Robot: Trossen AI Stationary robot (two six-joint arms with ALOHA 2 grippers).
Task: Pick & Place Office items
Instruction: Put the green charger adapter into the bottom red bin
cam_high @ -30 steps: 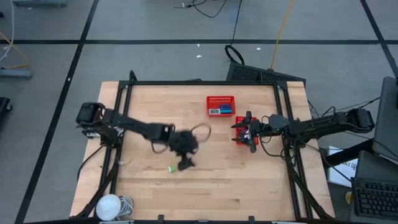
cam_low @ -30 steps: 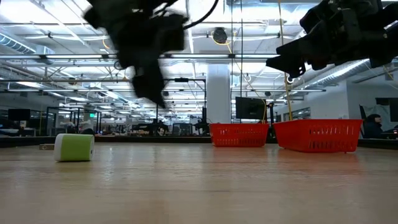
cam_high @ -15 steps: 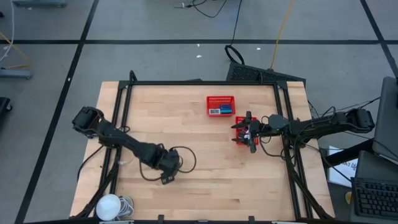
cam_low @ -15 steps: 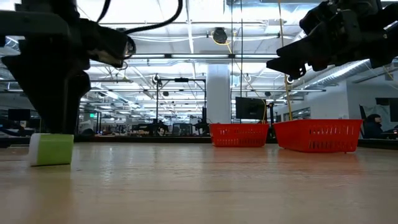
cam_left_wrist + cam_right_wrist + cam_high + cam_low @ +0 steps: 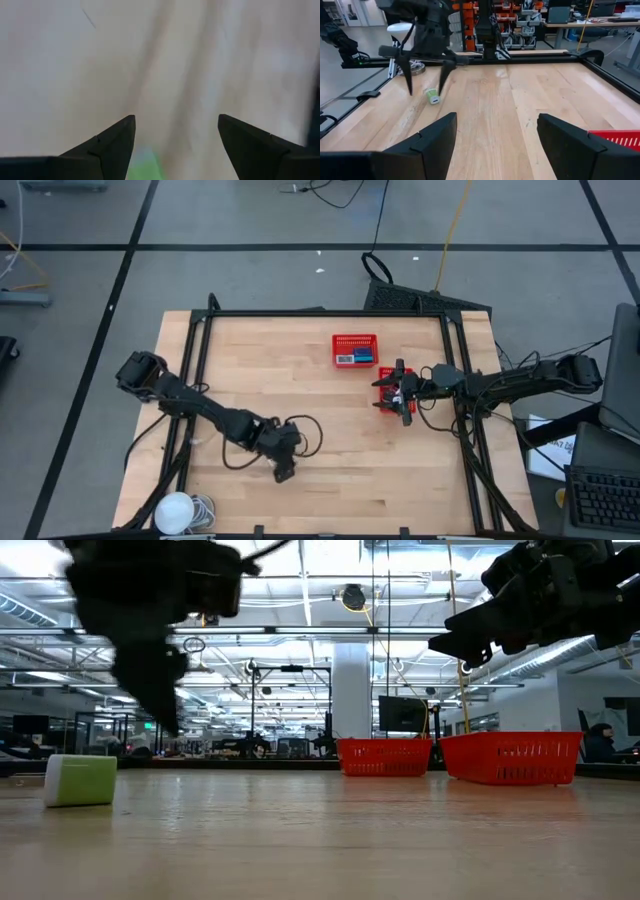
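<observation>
A small green office piece (image 5: 80, 780) lies on the wood near the table's near-left part. It also shows in the right wrist view (image 5: 432, 96) and as a blur in the left wrist view (image 5: 145, 165); in the high view the arm hides it. My left gripper (image 5: 283, 470) is open and hangs above the piece, touching nothing (image 5: 426, 90). My right gripper (image 5: 402, 393) waits open above a red mesh basket (image 5: 385, 404) at the table's right. A second red basket (image 5: 340, 340) farther back holds blue and white pieces.
Both red baskets stand side by side in the low view (image 5: 385, 755) (image 5: 510, 758). A white round object with coiled cable (image 5: 178, 510) sits at the near-left corner. Black frame rails (image 5: 200, 350) run along the table's sides. Bare wood (image 5: 340, 450) lies between the arms.
My left gripper swept from the table's middle toward the near-left, came down over the green piece, then rose and shifted a little to the right. The green piece slid slightly toward the left and turned about on the wood.
</observation>
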